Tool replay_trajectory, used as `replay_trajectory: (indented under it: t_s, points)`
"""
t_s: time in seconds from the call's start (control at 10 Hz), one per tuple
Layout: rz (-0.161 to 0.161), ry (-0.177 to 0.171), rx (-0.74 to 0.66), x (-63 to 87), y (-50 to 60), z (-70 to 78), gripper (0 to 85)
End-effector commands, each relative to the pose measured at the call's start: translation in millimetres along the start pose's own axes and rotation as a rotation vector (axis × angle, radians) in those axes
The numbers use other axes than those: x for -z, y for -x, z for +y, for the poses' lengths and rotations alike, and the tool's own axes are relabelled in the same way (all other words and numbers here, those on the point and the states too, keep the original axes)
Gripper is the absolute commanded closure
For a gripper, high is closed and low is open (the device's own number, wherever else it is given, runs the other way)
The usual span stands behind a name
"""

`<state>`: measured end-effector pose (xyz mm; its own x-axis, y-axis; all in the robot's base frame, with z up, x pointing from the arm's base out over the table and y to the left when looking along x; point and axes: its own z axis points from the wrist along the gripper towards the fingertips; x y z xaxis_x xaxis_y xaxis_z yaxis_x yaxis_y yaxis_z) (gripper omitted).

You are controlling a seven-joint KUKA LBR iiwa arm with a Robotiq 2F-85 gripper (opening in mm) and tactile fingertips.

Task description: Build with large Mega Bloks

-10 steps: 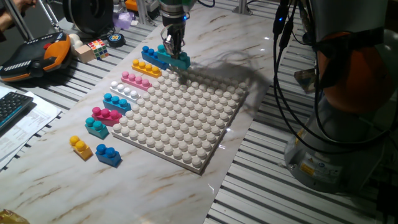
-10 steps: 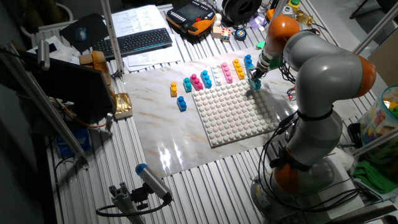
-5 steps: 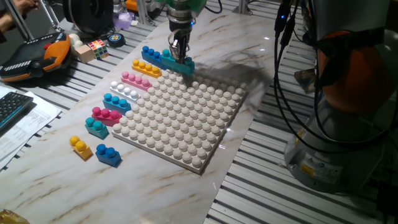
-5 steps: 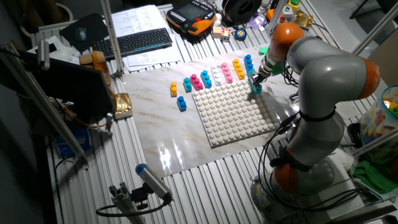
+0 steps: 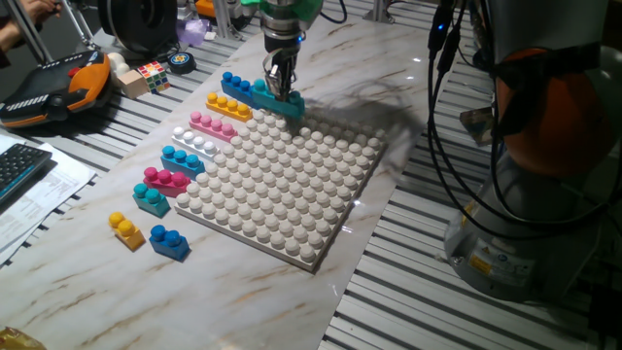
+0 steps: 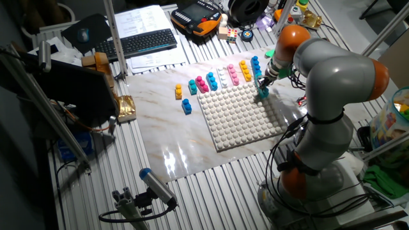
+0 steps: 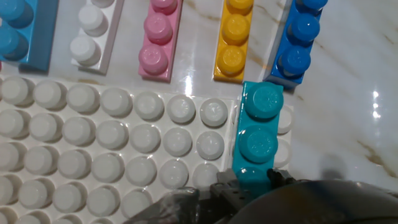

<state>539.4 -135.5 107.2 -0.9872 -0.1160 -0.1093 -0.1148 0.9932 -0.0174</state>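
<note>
Gripping the teal brick (image 5: 278, 97), my gripper (image 5: 280, 89) is standing upright over the far corner of the white studded baseplate (image 5: 282, 190), fingers closed on the brick's sides. Looking along my fingers, I am seeing two teal studs (image 7: 258, 124) sticking out ahead of me, the brick held above the baseplate's studs near its edge (image 7: 124, 137), with marble table (image 7: 348, 93) beyond it.

Just past the plate's edge a row of loose bricks is lying side by side on the table: a blue one (image 7: 298, 40) just beyond the teal brick's front end, then yellow (image 7: 233, 43), pink (image 7: 158, 40), white (image 7: 90, 34) and light blue (image 7: 22, 31).

From the fixed view, more bricks are sitting along the plate's left side: a magenta one (image 5: 165, 180), a small teal one (image 5: 151, 198), a small yellow one (image 5: 125, 229) and a small blue one (image 5: 169, 240).
</note>
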Motion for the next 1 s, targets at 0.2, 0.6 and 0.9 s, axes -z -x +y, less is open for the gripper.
replay_trajectory:
  t_s: [0.2,0.6,0.9]
  points:
    - [0.001,0.002,0.003,-2.5,0.0,0.2,84.0]
    - [-0.003,0.012,0.003,-8.6,-0.8,2.0,84.0]
    - [-0.003,0.015,0.004,-10.2,-1.8,3.1,84.0]
